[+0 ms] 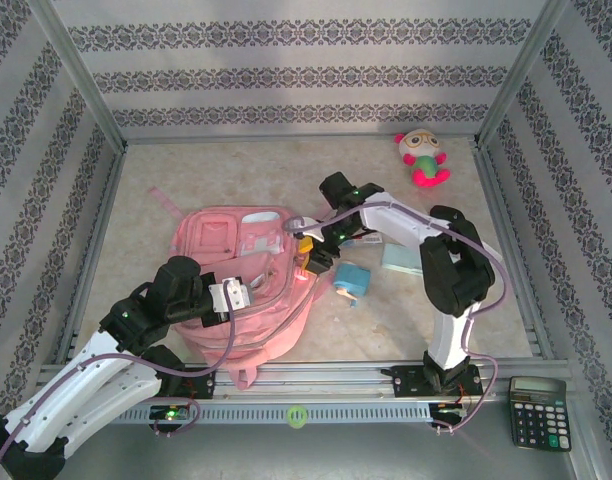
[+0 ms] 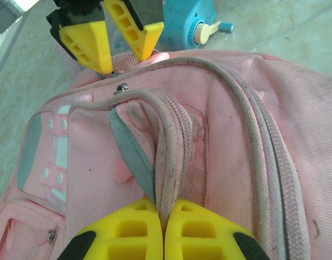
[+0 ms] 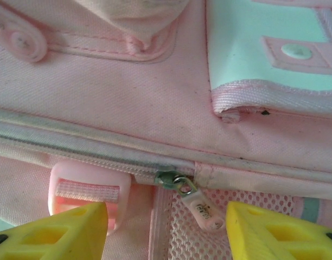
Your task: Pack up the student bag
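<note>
Pink cloth is all your left gripper [image 2: 165, 216] has: its yellow fingers are pressed together on a ridge of zip trim [image 2: 166, 135]. The bag [image 1: 248, 300] lies flat on the table [image 1: 186, 175], left of centre, just ahead of the left arm.

Your right gripper [image 3: 166, 216] stands spread at the bag's right edge, a finger on each side of the zip pull [image 3: 201, 208], gripping nothing.

Watch three things:
- The pull sits nearer one finger than the other and hangs loose. If you close as you are, you may catch the buckle [image 3: 84, 192] or the mesh [image 3: 247, 197] instead.
- The left pinch is narrow, so a hard tug on the zip could slide the trim out. The whole bag would then drag rather than open.
- The sharpener [image 1: 354, 282] sits just beside the bag, so a sideways pull could knock it away.
</note>
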Motion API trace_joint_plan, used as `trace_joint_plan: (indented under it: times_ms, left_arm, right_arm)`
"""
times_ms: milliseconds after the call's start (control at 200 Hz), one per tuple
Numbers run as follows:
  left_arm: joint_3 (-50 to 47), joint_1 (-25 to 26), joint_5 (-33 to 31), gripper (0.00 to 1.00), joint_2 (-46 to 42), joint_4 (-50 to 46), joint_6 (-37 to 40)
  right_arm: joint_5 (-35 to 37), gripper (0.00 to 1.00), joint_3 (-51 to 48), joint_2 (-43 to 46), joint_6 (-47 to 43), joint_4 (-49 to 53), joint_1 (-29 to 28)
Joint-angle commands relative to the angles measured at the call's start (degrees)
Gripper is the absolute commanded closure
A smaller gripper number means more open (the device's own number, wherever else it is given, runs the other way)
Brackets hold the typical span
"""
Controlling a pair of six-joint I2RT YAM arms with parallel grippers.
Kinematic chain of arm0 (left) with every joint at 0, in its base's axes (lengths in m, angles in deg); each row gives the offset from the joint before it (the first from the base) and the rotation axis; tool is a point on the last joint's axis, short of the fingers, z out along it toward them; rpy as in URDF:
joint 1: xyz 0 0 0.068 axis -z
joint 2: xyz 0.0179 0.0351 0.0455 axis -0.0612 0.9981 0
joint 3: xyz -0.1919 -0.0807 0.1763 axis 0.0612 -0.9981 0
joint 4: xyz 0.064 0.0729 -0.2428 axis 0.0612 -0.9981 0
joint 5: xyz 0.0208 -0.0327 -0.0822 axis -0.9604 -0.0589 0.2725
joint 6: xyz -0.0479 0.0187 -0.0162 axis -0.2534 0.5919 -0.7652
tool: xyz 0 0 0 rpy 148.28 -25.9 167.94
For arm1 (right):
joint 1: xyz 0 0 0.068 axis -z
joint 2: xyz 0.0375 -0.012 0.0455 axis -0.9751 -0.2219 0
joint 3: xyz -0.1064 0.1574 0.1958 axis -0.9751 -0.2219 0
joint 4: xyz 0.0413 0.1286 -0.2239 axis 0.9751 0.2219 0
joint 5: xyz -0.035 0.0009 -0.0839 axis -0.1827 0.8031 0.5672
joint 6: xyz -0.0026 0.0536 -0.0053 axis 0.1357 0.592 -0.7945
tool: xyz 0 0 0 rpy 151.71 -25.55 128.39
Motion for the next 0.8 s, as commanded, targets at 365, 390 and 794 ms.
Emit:
trace_joint_plan:
  times_ms: [365, 390, 794]
  left_arm:
    - [2.34, -0.91, -2.07, 1.0, 1.45, 10.0, 3.6]
    - [2.33, -0.96, -1.81, 1.0, 1.47, 10.3, 3.51]
    - [2.51, -0.99, 0.06, 1.0, 1.29, 11.82, 2.97]
  right_arm:
    - [-10.33, 0.54, 4.38, -0.79, -2.46, 14.4, -0.55]
    - [-11.12, 0.55, 4.12, -0.49, -2.46, 14.38, -0.55]
    - [-6.48, 0.42, 5.7, -3.34, 14.25, 5.33, 1.11]
